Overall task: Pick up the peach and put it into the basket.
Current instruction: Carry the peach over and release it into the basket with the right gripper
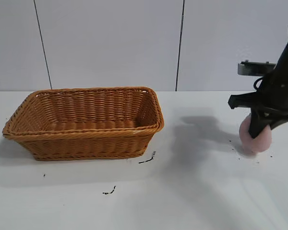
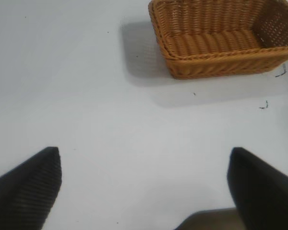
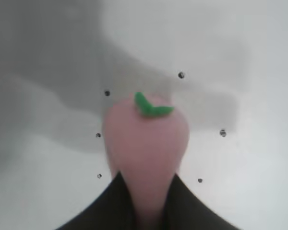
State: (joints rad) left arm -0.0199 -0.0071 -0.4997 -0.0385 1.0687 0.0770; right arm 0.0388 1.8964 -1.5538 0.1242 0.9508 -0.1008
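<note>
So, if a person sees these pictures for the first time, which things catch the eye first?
First the large orange-brown basket, standing empty at the left of the white table. Then the right tool at the far right, shut on the pink peach, which shows a small green leaf in the right wrist view. The left tool hangs open over bare table.

White table [image 1: 197, 201] spreads across the whole scene, with a pale panelled wall [image 1: 110, 43] rising behind it, split by thin dark vertical seams [image 1: 180, 45]. Two small black scribble marks sit on the tabletop, one [image 1: 148, 158] toward the middle, the other [image 1: 109, 191] nearer the front edge. A scatter of tiny dark specks [image 3: 223, 132] dots the surface over on the right side.
</note>
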